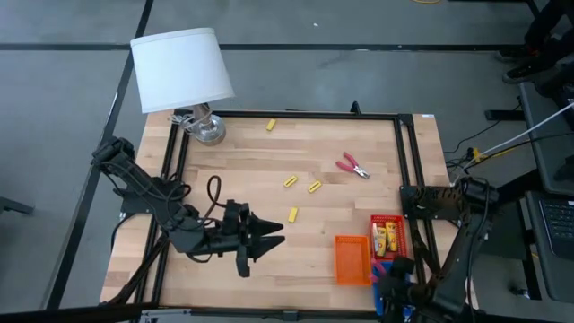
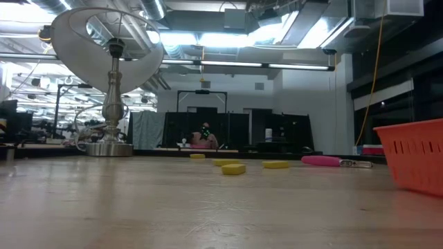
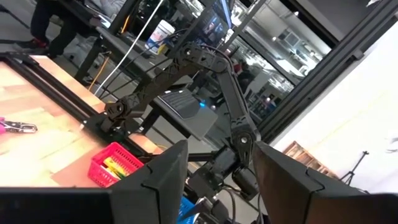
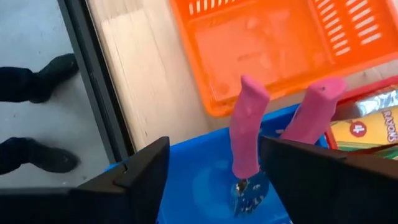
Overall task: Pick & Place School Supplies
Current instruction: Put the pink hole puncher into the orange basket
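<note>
High above the wooden table (image 1: pixel 233 179) the left gripper (image 1: pixel 273 235) waits, jaws apart and empty. The right gripper (image 4: pixel 214 171) hangs over the blue tray (image 4: pixel 199 180), jaws wide, with pink-handled pliers (image 4: pixel 249 134) standing loose in it: a grasp, I judge. The red tray (image 1: pixel 387 222) holds yellow packs (image 1: pixel 386 238); the orange tray (image 1: pixel 352 260) is empty. Next: the other pliers (image 1: pixel 352 165) and four yellow blocks (image 1: pixel 292 213).

Bright ceiling lights (image 2: pixel 208 38) shine in the low view. The table (image 2: pixel 138 207) up close looks blurry. Shadows are soft.
</note>
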Robot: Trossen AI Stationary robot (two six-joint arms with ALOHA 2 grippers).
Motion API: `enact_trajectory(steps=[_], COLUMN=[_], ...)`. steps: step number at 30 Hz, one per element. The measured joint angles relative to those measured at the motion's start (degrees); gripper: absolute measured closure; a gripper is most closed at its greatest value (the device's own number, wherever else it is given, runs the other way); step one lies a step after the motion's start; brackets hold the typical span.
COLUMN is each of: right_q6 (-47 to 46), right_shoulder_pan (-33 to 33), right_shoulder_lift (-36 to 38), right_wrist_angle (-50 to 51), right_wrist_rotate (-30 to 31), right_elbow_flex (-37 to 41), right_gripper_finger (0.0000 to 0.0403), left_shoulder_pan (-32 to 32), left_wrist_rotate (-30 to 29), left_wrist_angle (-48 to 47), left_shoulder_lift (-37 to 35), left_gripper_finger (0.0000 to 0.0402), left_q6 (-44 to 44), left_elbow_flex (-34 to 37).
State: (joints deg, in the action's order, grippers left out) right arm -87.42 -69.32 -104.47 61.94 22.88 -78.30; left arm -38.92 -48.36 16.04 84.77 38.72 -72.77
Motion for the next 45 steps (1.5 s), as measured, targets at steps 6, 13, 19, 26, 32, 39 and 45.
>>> enact_trajectory(steps=[6,13,19,26,32,39,45], right_q6=[0.48,-2.45,-3.31,-3.67,-6.36,-10.51,-12.52], right_shoulder_pan=[1.1,1.0,0.64,0.46,0.33,0.69,8.03], right_shoulder_lift=[-0.86,-1.73,-1.73,-1.27,1.66,8.32,14.72], right_wrist_angle=[-0.03,-1.03,-0.88,-1.39,-0.14,0.79,0.62], right_wrist_rotate=[1.57,-1.15,-1.93,-0.94,2.47,8.79,13.72], right_elbow_flex=[0.09,4.02,4.48,3.96,3.3,3.3,3.3], right_gripper_finger=[0.0174,0.0175,0.022,0.0359,0.0361,0.0361,0.0361], left_shoulder_pan=[0.0,0.0,0.0,0.0,0.0,0.0,0.17], left_wrist_rotate=[0.0,0.0,0.0,-0.02,-0.74,-1.3,-2.14], left_wrist_angle=[-0.03,0.91,1.75,1.96,1.76,1.84,1.83], left_shoulder_lift=[0.0,0.0,0.0,0.0,0.0,0.0,0.0], left_gripper_finger=[0.0224,0.0224,0.0224,0.0233,0.0245,0.0255,0.0256], left_q6=[0.98,1.1,1.29,1.12,0.78,-0.07,-0.32], left_elbow_flex=[0.0,0.0,0.0,0.0,0.0,0.0,0.0])
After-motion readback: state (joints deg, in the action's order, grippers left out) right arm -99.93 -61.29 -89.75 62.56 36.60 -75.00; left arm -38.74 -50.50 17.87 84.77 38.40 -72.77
